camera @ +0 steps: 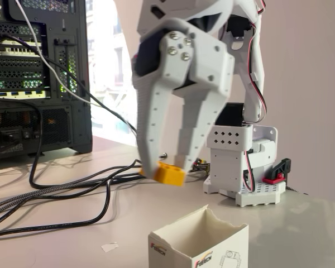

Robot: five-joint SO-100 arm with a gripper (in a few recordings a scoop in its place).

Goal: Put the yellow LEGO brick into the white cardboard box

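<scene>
In the fixed view my white gripper (167,167) hangs in mid-air, pointing down, shut on the yellow LEGO brick (168,175), which is held between the fingertips and slightly blurred. Below it and a little to the right stands the white cardboard box (201,245) at the picture's bottom edge, with an uneven open top, a red-and-black logo and a grey line drawing on its side. The brick is above the box's far left rim, well clear of it.
The arm's white base (245,173) stands behind the box at the right. A black computer case (39,78) fills the back left, and several black cables (61,195) run across the table's left half. A small scrap of tape (109,245) lies left of the box.
</scene>
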